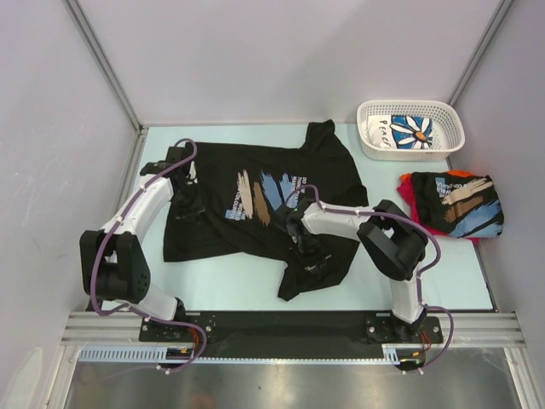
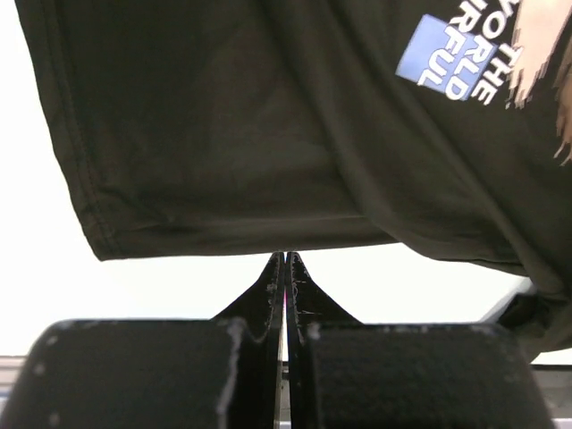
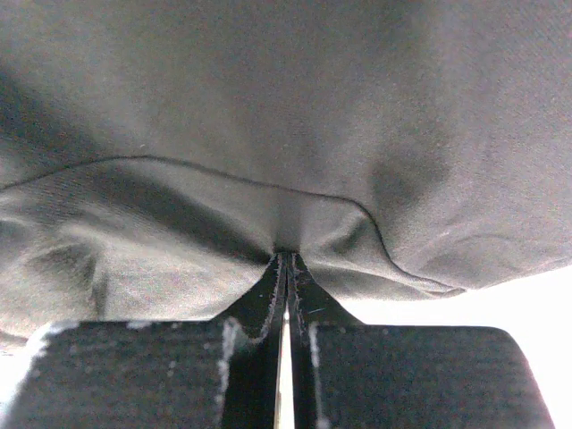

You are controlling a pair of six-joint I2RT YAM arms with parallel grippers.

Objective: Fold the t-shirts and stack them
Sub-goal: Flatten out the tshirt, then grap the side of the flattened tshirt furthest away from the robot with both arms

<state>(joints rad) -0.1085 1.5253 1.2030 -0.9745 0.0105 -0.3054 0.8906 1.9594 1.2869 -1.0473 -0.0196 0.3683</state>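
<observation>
A black t-shirt [image 1: 213, 170] with a tan, blue and white print lies spread and rumpled across the middle of the table. My left gripper [image 1: 181, 189] is shut above its left edge. In the left wrist view the closed tips [image 2: 285, 255] hover above the dark cloth [image 2: 223, 134]. My right gripper [image 1: 300, 239] is shut on the shirt's lower middle. In the right wrist view the cloth [image 3: 268, 107] puckers into the closed tips [image 3: 288, 255]. At the right, a folded black printed t-shirt [image 1: 464, 204] lies on a red one [image 1: 410, 194].
A white lattice basket [image 1: 453, 136] stands at the back right, with a white t-shirt with a blue daisy print [image 1: 409, 132] inside it. Grey walls close in the table on three sides. The arm bases sit on a rail along the near edge.
</observation>
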